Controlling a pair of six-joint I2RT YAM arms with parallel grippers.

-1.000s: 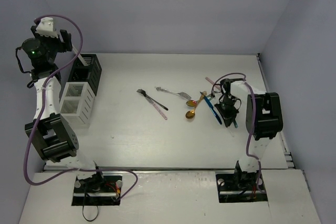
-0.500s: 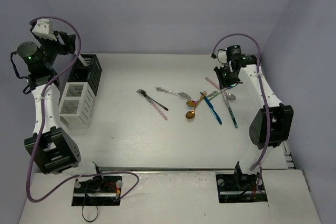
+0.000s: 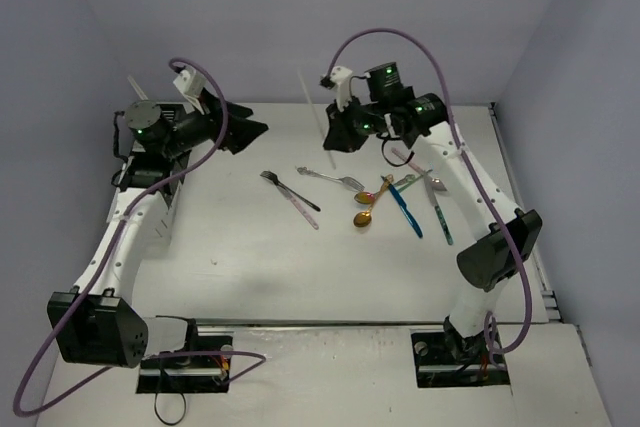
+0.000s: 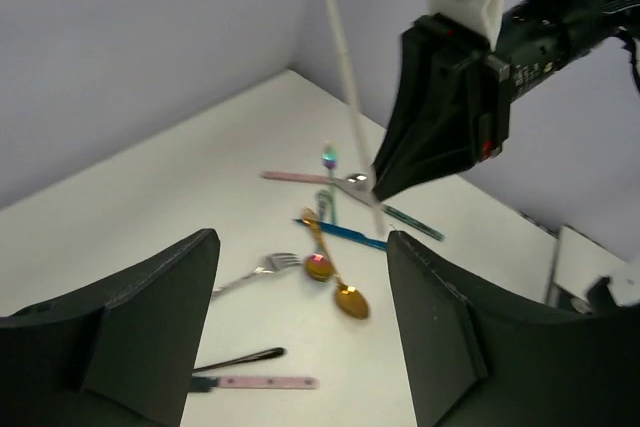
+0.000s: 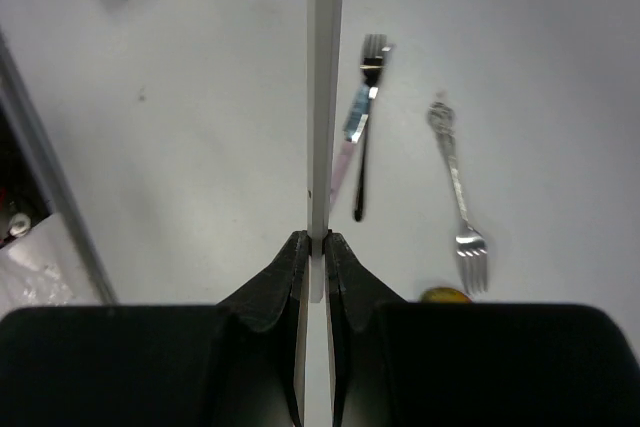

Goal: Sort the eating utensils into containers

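1. Your right tool (image 5: pixel 318 247): jaws pinched tight on a thin pale stick (image 5: pixel 322 97), which stands straight out past the fingertips. From overhead, you see it aloft toward 12 o'clock.
2. Your left tool (image 3: pixel 248 133): jaws spread wide with nothing between them. It is aloft toward 10 o'clock, facing the right tool.
3. Tabletop (image 3: pixel 250 257): your loose cutlery lies from the centre out toward 2 o'clock.
4. Black-handled fork (image 3: pixel 292 189): at centre, lying against a pink-handled piece (image 3: pixel 303 209).
5. Silver fork (image 3: pixel 330 176): just beside item 4, at its 2 o'clock.
6. Gold spoons (image 3: pixel 362 217): two, close together, at 3 o'clock of item 4.
7. Blue-handled piece (image 3: pixel 408 212): just beside the spoons, at their 3 o'clock. You cannot name the slim pieces beyond it.
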